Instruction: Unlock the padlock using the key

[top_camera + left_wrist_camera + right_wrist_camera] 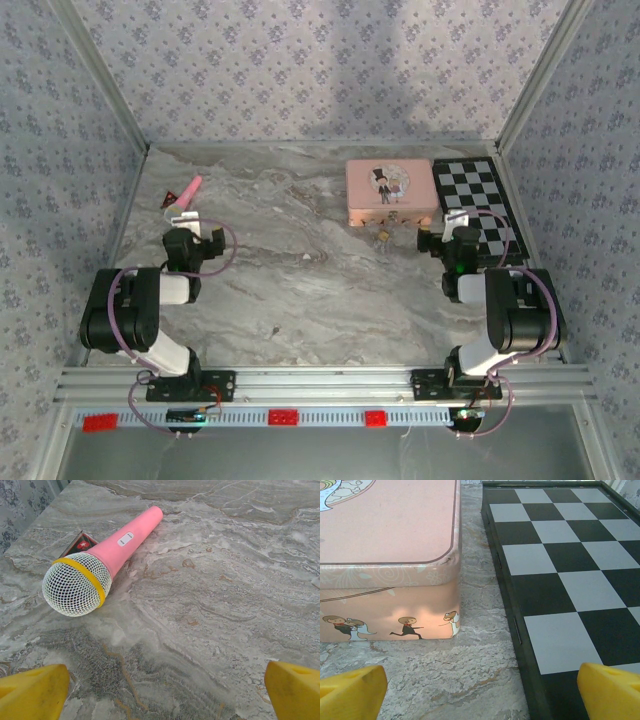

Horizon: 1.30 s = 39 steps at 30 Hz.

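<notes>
- The pink tin (392, 192) sits at the far side of the surface (290, 290) with its lid on, so its contents are hidden.
- A black-framed chessboard (478, 205) lies just to the tin's right, with a narrow strip of surface between them.
- The padlock (383, 234) lies on the surface just in front of the tin's near wall, outside it. It is too small to tell the key apart from it.
- The left gripper (160, 695) is released, its yellow fingers (32, 692) spread wide and grasping nothing. It hangs over bare surface. A pink microphone (120, 545) lies ahead, mesh head toward it, clear of the fingers.
- The right gripper (480, 692) is likewise spread wide with nothing between its fingers. It faces the gap between the tin's corner and the chessboard's edge and touches neither.
</notes>
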Each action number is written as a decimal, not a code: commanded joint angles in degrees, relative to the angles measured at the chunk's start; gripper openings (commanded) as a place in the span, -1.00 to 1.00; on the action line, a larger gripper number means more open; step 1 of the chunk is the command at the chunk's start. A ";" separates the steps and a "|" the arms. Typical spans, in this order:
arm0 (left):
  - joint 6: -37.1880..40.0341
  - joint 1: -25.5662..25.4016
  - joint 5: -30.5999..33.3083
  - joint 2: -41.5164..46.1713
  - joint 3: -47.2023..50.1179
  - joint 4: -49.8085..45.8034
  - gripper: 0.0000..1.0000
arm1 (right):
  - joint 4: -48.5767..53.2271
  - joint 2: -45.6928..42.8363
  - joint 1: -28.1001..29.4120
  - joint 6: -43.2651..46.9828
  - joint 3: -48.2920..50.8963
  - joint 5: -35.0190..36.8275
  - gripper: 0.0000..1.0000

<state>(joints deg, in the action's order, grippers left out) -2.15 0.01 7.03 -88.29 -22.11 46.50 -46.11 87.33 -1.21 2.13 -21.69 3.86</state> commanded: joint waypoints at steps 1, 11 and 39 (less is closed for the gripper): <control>0.05 0.13 -0.74 0.40 -1.36 0.52 1.00 | -1.09 0.03 0.07 -0.82 -0.56 0.89 0.98; 0.05 0.14 -0.78 0.40 -1.36 0.52 1.00 | -1.02 0.03 -0.02 -0.90 -0.63 0.64 0.98; -16.82 -6.65 3.40 42.07 -14.80 -50.81 1.00 | 33.86 -34.41 14.61 -6.38 -8.98 -6.93 0.98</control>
<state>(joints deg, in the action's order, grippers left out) -13.65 -6.85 8.40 -47.88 -32.18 9.61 -23.40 57.34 13.02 2.59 -25.80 0.43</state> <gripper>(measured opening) 0.999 0.991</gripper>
